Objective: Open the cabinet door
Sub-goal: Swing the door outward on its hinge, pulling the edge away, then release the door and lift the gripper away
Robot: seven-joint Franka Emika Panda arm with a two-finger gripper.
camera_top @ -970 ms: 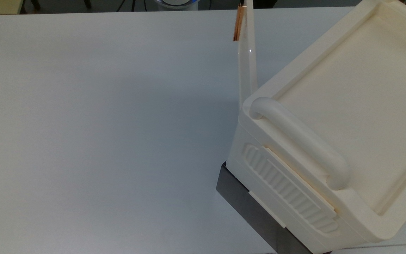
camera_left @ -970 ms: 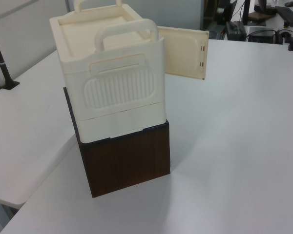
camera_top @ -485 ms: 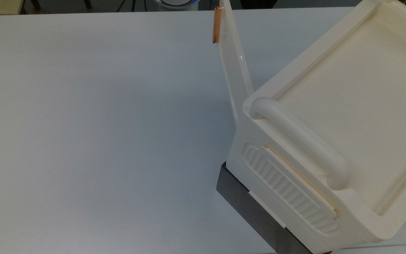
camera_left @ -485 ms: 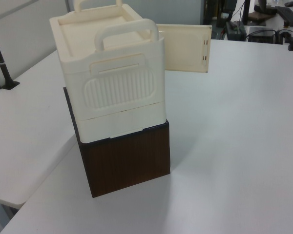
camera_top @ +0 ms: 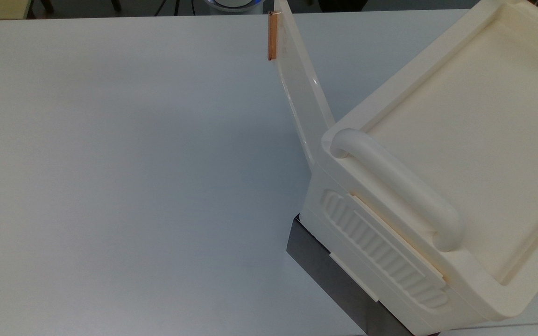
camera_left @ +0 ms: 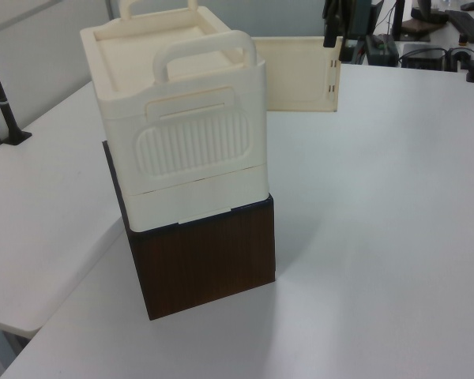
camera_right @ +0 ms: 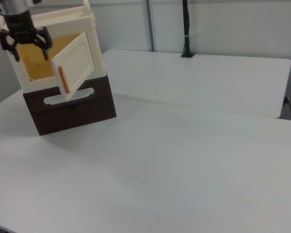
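Door swung further out than a second ago, handle edge shifted toward the top view's left.

Hinged at the cabinet [camera_top: 460, 154] corner, cabinet door [camera_top: 299, 93] standing well clear of the front, copper handle [camera_top: 272, 36] at the free edge near the table's [camera_top: 110, 163] far side; yellowish inside of the cabinet laid bare in the right view. Gripper [camera_right: 25, 42] up in front of the opening, fingers [camera_right: 46, 40] spread wide, holding nothing, apart from the door [camera_right: 77, 63]. Opening step judged all but done. Next move likely just a clean retreat, steering clear of the panel, or a last nudge on the inner face if a wider swing is wanted.
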